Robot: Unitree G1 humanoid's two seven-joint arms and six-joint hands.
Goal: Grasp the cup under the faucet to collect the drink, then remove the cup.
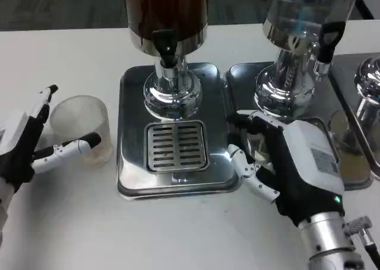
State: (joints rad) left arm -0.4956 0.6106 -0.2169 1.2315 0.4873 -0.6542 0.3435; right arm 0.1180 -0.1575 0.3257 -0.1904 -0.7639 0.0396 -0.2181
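We see the cup on bare white table at nine o'clock from the grille, well off the faucet. Our left hand brackets it, fingers spread (contact unclear). Our right hand rests open at three o'clock. No legible writing.

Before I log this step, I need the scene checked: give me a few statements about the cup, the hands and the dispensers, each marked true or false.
1. The cup stands on the drip grate. False: it stands on the table, left of the tray.
2. The left hand is at the cup, fingers on either side. True.
3. The dark-drink dispenser stands over the grate. True.
4. The right hand holds a cup. False: it holds nothing.
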